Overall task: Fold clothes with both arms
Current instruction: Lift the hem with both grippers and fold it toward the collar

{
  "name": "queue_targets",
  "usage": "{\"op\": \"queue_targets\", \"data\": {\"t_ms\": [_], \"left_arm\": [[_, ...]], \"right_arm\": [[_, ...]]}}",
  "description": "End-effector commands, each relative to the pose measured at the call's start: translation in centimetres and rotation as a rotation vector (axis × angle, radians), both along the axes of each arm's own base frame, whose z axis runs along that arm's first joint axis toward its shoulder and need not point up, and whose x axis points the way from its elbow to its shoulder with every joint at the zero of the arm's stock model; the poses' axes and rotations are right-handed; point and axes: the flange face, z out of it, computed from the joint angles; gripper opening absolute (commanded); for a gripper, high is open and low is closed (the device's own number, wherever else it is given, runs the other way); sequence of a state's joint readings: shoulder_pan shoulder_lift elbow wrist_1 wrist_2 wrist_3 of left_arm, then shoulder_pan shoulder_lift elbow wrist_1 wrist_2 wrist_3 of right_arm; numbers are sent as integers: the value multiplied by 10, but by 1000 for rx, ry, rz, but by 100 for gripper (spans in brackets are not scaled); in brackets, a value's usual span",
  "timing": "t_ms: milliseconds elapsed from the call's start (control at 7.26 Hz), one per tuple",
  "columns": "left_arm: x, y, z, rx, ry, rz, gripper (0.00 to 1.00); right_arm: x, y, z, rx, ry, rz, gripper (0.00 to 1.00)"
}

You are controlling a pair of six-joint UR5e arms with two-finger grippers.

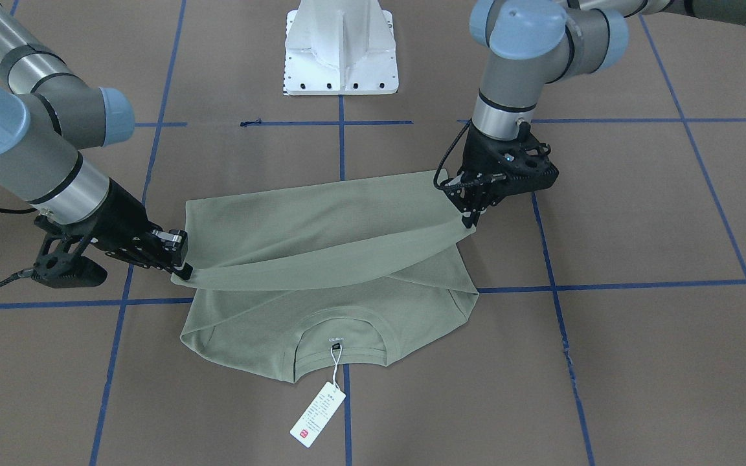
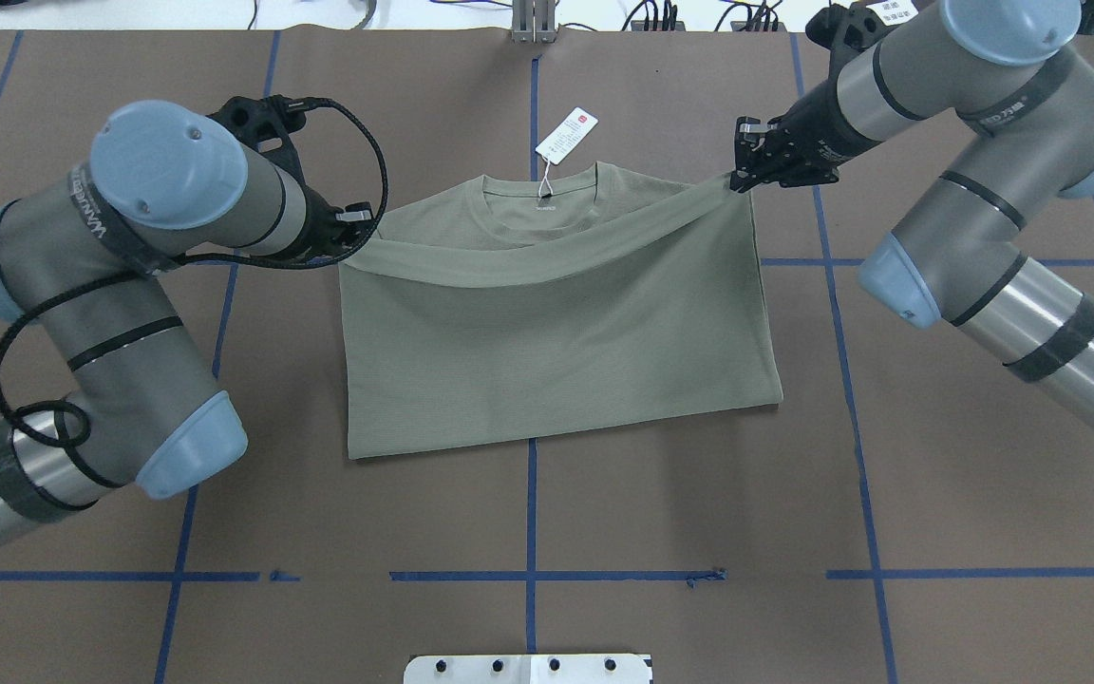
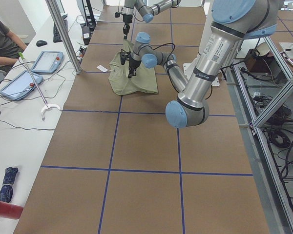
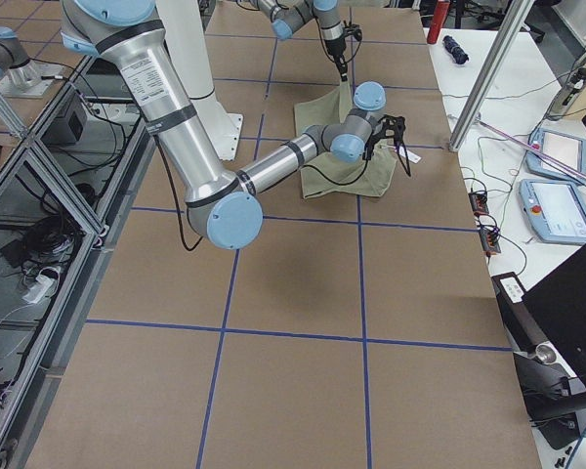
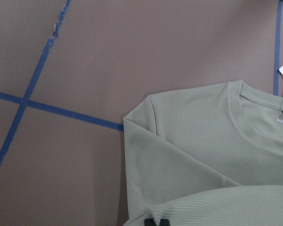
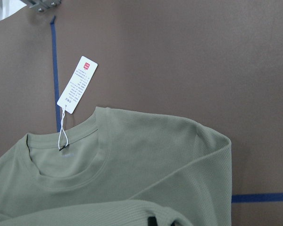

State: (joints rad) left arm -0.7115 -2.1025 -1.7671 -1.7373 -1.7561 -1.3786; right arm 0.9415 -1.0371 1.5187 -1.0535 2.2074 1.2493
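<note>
Table top (image 2: 604, 513), brown and crossed by blue tape lines (image 2: 531, 503), shows on every side of the shirt. The most bare room is at 3, 6 and 9 o'clock in the overhead view. The far table edge at 12 o'clock is much nearer to the shirt. The white base (image 1: 340, 48) stands at 6 o'clock, well apart from the cloth.

The left arm (image 2: 129, 313) bends in from 8 o'clock. The right arm (image 2: 984, 237) bends in from 4 o'clock. Both stay off to the sides of the shirt.

The green shirt (image 2: 547, 351) lies in the middle of the table, folded in half. Its fold edge is at 6 o'clock and its collar (image 2: 539, 195) is at 12 o'clock. The top layer ends in the hem (image 2: 547, 271), which hangs in a soft curve between the two grippers, just short of the collar.

The left gripper (image 2: 357, 223) is at the shirt's 10 o'clock corner. Its fingers are pinched tight on that end of the hem. The right gripper (image 2: 742, 176) is at the 2 o'clock corner. Its fingers are pinched tight on the other end. Both corners are lifted high above the lower layer.

The white hang tag (image 2: 567, 135) lies flat on the table at 12 o'clock from the collar, tied to it by a thin string.
</note>
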Motion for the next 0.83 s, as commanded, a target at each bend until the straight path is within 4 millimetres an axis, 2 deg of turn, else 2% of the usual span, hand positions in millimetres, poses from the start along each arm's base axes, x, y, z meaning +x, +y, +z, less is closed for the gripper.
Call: {"op": "queue_targets", "data": {"t_ms": [0, 138, 276, 689], "left_arm": [[4, -58, 59, 17, 1, -50, 0], [6, -64, 68, 21, 1, -53, 0], [9, -67, 64, 22, 3, -53, 0], [30, -86, 71, 8, -14, -53, 0]], "right_arm": [[-25, -37, 10, -16, 64, 53, 0], [-38, -56, 2, -32, 74, 54, 0], [-41, -60, 8, -40, 84, 53, 0], [-42, -65, 22, -53, 110, 73, 0]]}}
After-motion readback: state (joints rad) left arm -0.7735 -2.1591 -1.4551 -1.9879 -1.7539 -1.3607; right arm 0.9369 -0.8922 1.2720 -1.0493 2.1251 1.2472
